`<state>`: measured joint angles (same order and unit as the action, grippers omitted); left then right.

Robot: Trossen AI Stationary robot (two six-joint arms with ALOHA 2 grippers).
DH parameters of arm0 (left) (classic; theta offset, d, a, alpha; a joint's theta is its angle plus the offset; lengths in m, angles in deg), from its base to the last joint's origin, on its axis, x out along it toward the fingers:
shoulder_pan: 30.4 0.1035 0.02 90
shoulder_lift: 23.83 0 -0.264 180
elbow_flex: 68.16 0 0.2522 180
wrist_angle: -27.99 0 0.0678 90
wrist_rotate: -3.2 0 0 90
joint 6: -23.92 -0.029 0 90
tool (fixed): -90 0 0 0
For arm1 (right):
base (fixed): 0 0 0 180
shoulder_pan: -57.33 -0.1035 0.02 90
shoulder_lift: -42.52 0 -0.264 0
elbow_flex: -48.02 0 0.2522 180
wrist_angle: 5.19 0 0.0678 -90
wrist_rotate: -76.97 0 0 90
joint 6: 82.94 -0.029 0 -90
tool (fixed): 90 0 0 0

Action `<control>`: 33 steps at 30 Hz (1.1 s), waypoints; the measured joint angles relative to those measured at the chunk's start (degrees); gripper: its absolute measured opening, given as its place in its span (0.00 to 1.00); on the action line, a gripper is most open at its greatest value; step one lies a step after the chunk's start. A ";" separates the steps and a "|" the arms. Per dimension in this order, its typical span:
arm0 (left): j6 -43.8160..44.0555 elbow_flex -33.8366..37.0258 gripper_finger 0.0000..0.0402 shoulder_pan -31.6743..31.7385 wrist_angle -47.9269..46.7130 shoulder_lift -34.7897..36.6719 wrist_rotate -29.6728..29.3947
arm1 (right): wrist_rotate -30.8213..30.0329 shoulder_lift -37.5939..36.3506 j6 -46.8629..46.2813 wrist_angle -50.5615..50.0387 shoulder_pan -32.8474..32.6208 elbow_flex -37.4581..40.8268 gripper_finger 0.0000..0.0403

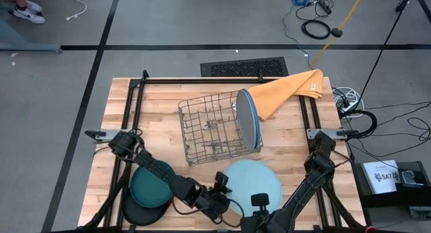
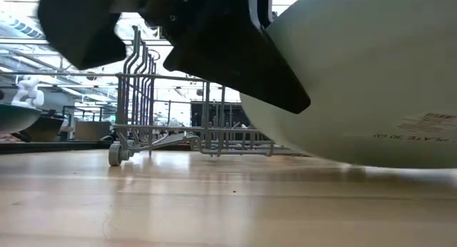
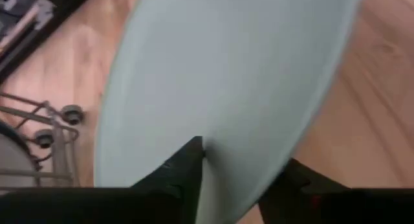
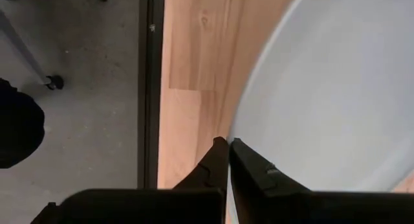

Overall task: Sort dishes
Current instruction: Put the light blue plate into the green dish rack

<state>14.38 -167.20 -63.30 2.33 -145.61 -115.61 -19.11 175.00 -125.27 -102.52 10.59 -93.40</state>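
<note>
The pale blue plate [image 1: 252, 180] is near the table's front edge, between my two grippers. My left gripper [image 3: 246, 156] is at its left rim, with one finger over the plate and one under it. My right gripper [image 4: 226, 143] points straight down, shut, at the plate's near rim. A grey and a bright blue plate [image 1: 248, 117] stand on edge in the wire dish rack [image 1: 214, 128]. The dark teal plate [image 1: 149, 184] lies at the front left, partly on top of the black plate [image 1: 138, 211]. My left gripper has the pale blue plate's left rim [image 3: 226, 185] between its two fingers, one finger [image 3: 187, 166] on the top face and the other [image 3: 297, 179] below. It comes slanting down from the table's left. The plate is tilted, its near side held up off the table. My right gripper's shut fingertips [image 4: 220, 149] meet the plate's near rim [image 4: 242, 136] from above, pointing down. I cannot tell whether they press on the rim or only stand against it.
A yellow-orange cloth [image 1: 289, 91] lies at the back right, beside the rack. The black frame rails [image 1: 131, 112] run along the table's sides. Bare wood shows between the rack and the front plates.
</note>
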 joint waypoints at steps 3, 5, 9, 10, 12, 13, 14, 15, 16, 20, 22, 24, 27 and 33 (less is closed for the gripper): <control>-1.01 0.00 0.16 -0.02 -0.45 0.00 1.05 | -0.18 -0.12 0.05 -0.07 0.00 0.00 0.00; -2.94 0.00 0.07 -0.19 -1.03 0.00 1.17 | -0.89 -0.23 -0.13 -0.12 0.00 -0.03 0.00; -7.18 -0.60 0.03 -1.82 -1.91 0.00 0.35 | -1.03 -0.28 -1.96 0.39 -0.02 -0.09 0.01; -8.43 -0.94 0.02 -2.38 -2.16 0.00 0.11 | -1.01 -0.28 -2.69 0.65 -0.04 -0.09 0.02; -10.14 -2.25 0.02 -3.60 -3.84 0.24 -1.27 | -1.06 -0.28 -3.68 1.21 -0.11 -0.32 0.05; -10.28 -3.21 0.02 -4.09 -5.55 0.57 -1.42 | -1.48 -0.20 -3.91 1.22 -0.25 -0.92 0.07; -10.19 -4.42 0.01 -4.53 -7.50 0.98 -1.36 | -2.22 -0.13 -3.92 1.24 -0.43 -1.78 0.10; -9.88 -5.49 0.01 -5.01 -9.28 1.51 -1.21 | -3.43 -0.12 -3.87 1.28 -0.68 -3.02 0.13; -9.42 -6.62 0.01 -5.39 -10.54 1.85 -0.97 | -5.04 -0.13 -3.64 1.38 -0.93 -4.41 0.16; -7.57 -11.68 0.00 -6.83 -15.40 2.51 0.15 | -11.97 -3.42 -1.33 5.50 -2.18 -5.30 0.29; -7.36 -14.30 0.00 -7.57 -16.92 2.49 -0.72 | -15.05 -6.47 -0.68 6.37 -3.04 -4.94 0.35; -6.38 -17.40 0.00 -8.08 -18.92 2.54 -1.83 | -19.65 -9.46 0.96 7.01 -4.26 -4.97 0.40; -3.09 -21.57 0.00 -9.20 -25.64 2.60 -5.03 | -30.06 -13.74 6.04 7.64 -7.18 -4.98 0.43; 10.68 -29.15 0.00 -11.31 -39.22 4.09 -10.75 | -57.82 -20.60 15.24 7.08 -14.85 -5.09 0.40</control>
<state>25.06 -196.34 -74.62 -36.89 -141.51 -126.37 -76.94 154.40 -110.02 -95.44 -4.26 -98.49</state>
